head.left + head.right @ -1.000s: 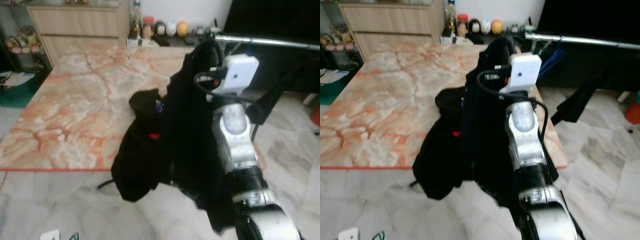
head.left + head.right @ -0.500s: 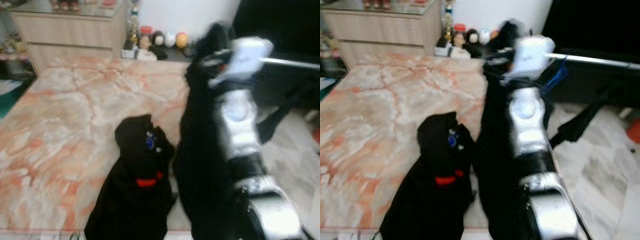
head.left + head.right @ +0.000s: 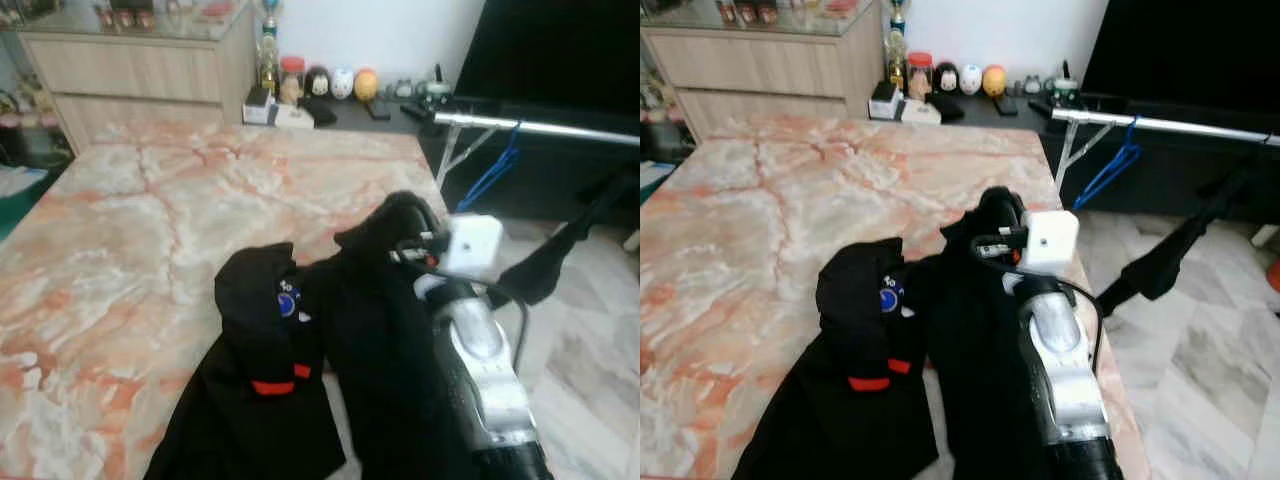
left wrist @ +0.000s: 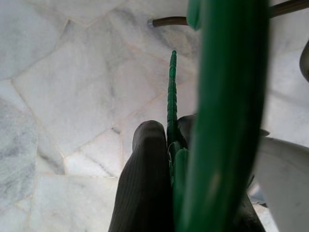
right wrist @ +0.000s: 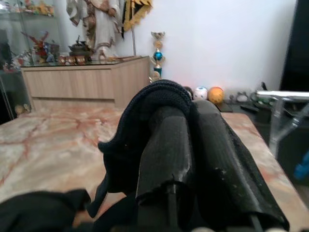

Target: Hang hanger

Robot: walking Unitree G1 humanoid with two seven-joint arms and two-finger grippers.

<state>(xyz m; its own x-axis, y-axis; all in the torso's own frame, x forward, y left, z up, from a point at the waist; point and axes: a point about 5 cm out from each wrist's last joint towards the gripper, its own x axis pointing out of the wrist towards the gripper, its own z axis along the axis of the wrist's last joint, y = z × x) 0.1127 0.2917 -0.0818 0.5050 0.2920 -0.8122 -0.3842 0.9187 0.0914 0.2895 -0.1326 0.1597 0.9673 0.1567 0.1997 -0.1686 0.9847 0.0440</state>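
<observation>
- the right gripper (image 5: 193,145) has its two black fingers (image 5: 164,145) pressed together on a fold of the black garment (image 3: 370,330), whose knit edge wraps over the fingertips.
- seen from the head, that gripper (image 3: 995,225) lifts the garment's top well above the right part of the marble tabletop (image 3: 130,230); some of the cloth hangs down along the silver right arm (image 3: 1055,350).
- the same garment's left part, with a red tab and a small blue badge (image 3: 255,350), lies on the tabletop.
- the left gripper (image 4: 169,159) points at the pale marble floor (image 4: 72,82), its fingers (image 4: 145,179) closed on a green hanger (image 4: 227,106) that runs up between them.
- beyond the tabletop's far right corner stands a silver clothes rail (image 3: 1160,123) with a blue hanger (image 3: 1105,165) on it.
- past the tabletop's far edge, a wooden cabinet (image 3: 140,70) and small jars and figures (image 3: 320,80).
</observation>
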